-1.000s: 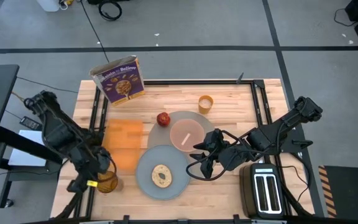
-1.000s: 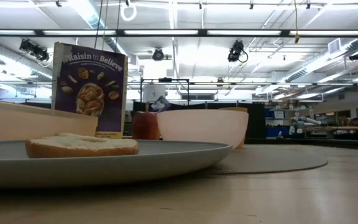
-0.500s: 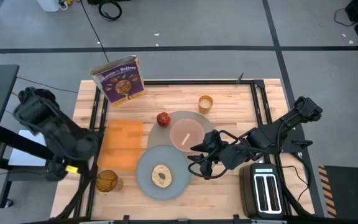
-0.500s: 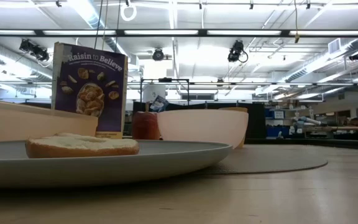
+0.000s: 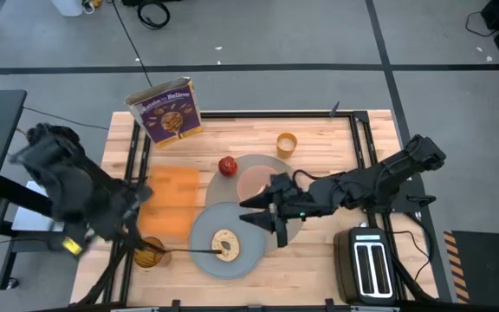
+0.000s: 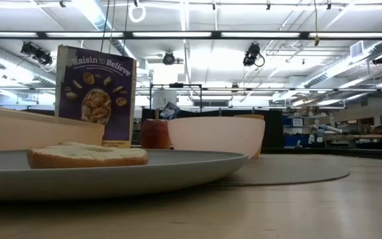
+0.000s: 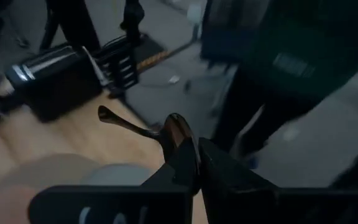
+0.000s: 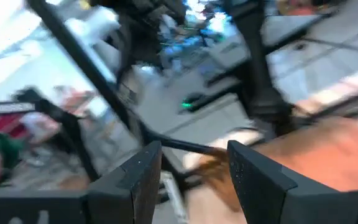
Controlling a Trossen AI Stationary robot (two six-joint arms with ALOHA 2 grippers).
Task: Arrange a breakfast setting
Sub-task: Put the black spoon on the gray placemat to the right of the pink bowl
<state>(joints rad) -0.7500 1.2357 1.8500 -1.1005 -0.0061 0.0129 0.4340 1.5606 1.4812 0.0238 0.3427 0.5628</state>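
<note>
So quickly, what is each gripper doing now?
Left gripper: closed on the metal spoon.
Right gripper: open, holding nothing.

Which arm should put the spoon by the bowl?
Left: the left gripper grips the metal spoon. The right gripper is open, holding nothing, near the pink bowl.

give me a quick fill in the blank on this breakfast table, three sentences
1. The bagel half lies on the grey ____.
2. The left pincer is shut on a metal ____.
3. The pink bowl sits on the round ____.

Missing words: plate; spoon; mat
</note>
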